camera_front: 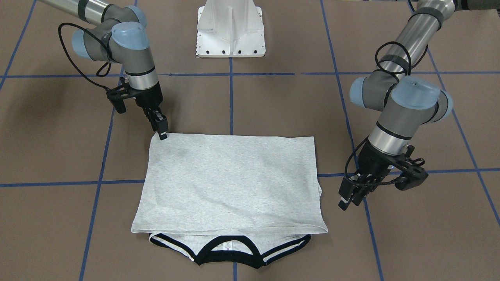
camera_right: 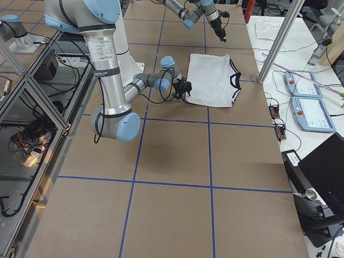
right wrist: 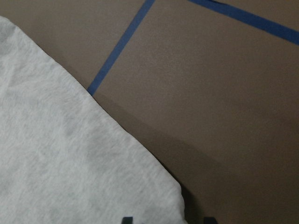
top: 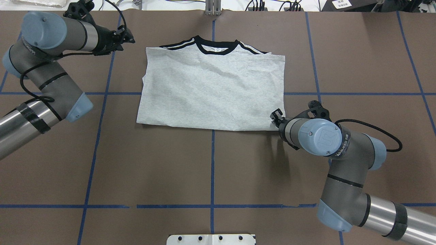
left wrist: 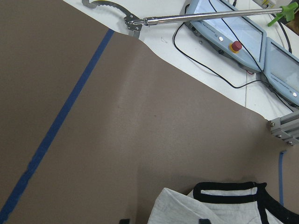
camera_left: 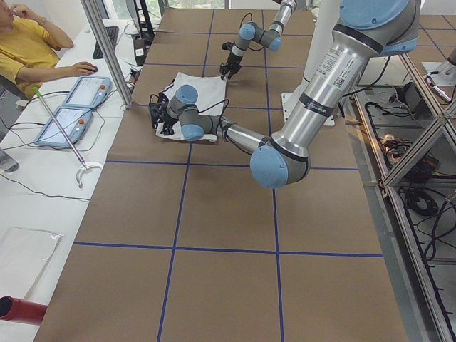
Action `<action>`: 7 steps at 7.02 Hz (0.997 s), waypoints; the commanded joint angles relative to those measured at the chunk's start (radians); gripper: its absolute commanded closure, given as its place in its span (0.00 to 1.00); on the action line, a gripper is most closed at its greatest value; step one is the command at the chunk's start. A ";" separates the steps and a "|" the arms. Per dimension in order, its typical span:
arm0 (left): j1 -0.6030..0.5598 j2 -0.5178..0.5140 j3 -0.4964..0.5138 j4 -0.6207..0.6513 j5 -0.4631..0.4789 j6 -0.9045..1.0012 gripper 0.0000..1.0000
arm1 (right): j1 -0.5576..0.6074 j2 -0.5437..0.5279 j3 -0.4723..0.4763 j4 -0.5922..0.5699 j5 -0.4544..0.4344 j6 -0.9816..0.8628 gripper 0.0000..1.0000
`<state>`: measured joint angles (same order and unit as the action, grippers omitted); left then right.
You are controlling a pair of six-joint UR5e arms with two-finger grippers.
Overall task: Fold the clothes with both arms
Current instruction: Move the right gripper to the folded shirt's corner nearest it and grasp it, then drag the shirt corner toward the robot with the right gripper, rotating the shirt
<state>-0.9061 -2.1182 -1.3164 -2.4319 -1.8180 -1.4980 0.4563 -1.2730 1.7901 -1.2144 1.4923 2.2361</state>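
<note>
The light grey T-shirt (camera_front: 230, 183) lies flat on the table, folded in half into a rectangle. Its black collar (camera_front: 228, 255) and black stripes stick out at the far edge in the overhead view (top: 216, 46). The print is hidden. My right gripper (camera_front: 163, 134) is open, low at the shirt's near right corner (right wrist: 173, 191), which lies flat between the fingertips. It also shows in the overhead view (top: 273, 119). My left gripper (camera_front: 345, 201) is open and empty, just off the shirt's far left corner (left wrist: 168, 196), beside the sleeve; it also shows in the overhead view (top: 127, 36).
The white pedestal (camera_front: 230, 29) stands at the robot's side of the table. Blue tape lines cross the brown table top (top: 211, 170). Past the far edge are teach pendants (camera_right: 309, 105), a metal grabber stick (left wrist: 205, 16) and a seated operator (camera_left: 28, 50).
</note>
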 commanded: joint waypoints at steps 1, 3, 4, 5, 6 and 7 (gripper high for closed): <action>0.001 0.015 0.000 -0.001 0.005 0.001 0.42 | 0.004 0.003 0.002 0.001 -0.007 0.004 1.00; 0.001 0.015 0.000 -0.001 0.005 0.001 0.42 | 0.009 0.003 0.012 0.000 -0.006 0.002 1.00; 0.003 0.014 0.000 -0.001 0.003 -0.001 0.42 | 0.010 -0.014 0.046 -0.001 -0.004 0.002 1.00; 0.003 0.006 -0.004 -0.001 0.002 -0.004 0.42 | -0.013 -0.044 0.119 -0.052 0.002 0.004 1.00; 0.006 0.007 -0.035 0.002 -0.004 -0.010 0.42 | -0.087 -0.051 0.224 -0.198 0.005 0.005 1.00; 0.016 0.014 -0.093 0.011 -0.009 -0.014 0.42 | -0.173 -0.052 0.342 -0.361 0.014 0.026 1.00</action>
<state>-0.8985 -2.1084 -1.3578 -2.4282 -1.8215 -1.5070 0.3700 -1.3187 2.0067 -1.4083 1.4981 2.2464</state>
